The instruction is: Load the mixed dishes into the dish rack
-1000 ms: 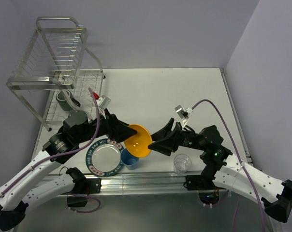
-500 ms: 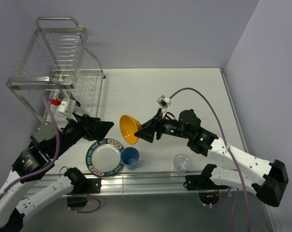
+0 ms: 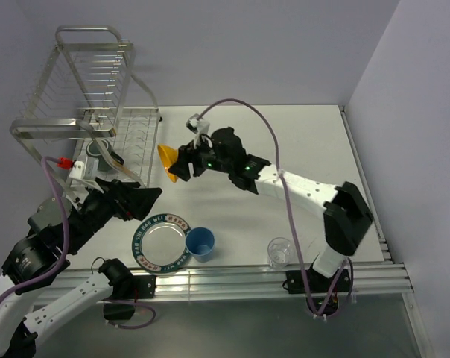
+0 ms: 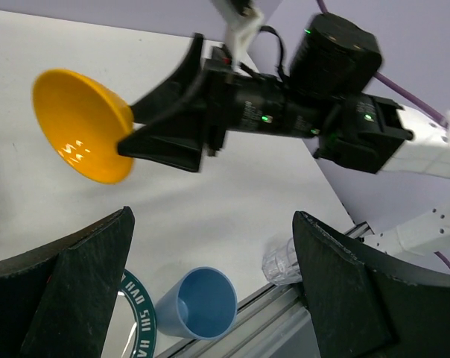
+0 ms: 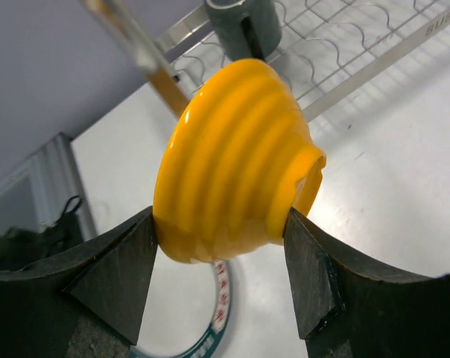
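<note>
My right gripper [image 3: 182,165] is shut on the orange-yellow bowl [image 3: 168,161], holding it on its side in the air just right of the dish rack [image 3: 83,97]. In the right wrist view the fingers [image 5: 124,272] clamp the ribbed bowl [image 5: 232,156] by its sides. The dark green-grey mug [image 3: 102,154] stands in the rack's lower tier. My left gripper [image 3: 147,198] hangs open and empty over the table's left side. On the table near the front lie the lettered plate [image 3: 162,243], the light blue cup [image 3: 200,243] and the clear glass [image 3: 280,252].
The left wrist view looks past its open fingers at the bowl [image 4: 80,123], the cup [image 4: 203,302] and the glass [image 4: 281,257]. The rack's upper tier and handle rise at the back left. An aluminium rail [image 3: 232,277] runs along the table's near edge.
The left gripper has let go of the bowl, opened and drawn back to the left. The right arm has carried the bowl down, back and left, close to the rack.
</note>
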You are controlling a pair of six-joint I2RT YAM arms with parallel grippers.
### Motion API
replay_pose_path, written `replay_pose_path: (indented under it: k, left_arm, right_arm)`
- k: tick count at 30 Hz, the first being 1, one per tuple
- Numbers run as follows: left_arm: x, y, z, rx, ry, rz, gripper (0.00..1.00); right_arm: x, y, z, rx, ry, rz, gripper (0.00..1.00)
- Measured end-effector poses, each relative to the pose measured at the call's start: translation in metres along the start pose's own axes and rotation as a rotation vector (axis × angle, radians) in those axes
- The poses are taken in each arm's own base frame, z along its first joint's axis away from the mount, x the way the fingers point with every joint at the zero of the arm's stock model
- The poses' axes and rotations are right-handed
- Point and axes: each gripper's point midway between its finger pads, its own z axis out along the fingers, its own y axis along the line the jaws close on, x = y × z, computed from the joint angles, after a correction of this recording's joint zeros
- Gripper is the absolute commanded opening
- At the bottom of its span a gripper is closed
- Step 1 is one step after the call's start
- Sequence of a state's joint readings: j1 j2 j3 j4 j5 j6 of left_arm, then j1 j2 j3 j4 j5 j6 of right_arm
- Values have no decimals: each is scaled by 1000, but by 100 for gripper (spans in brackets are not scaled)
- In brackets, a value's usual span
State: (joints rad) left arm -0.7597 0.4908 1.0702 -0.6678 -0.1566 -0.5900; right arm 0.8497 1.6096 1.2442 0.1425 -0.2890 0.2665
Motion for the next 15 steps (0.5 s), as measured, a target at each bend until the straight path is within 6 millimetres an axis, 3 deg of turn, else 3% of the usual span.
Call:
replay_pose_path:
  k: [6,15]
  left_arm:
    - [-12,-3,-5,3,-32,18,93]
    - [-25,-10,-15,50,-89,54,93]
  right_arm:
    - [-16,-20,61,0,-2,-93,0]
    - [-27,-53,121,-68,-10,-118,0]
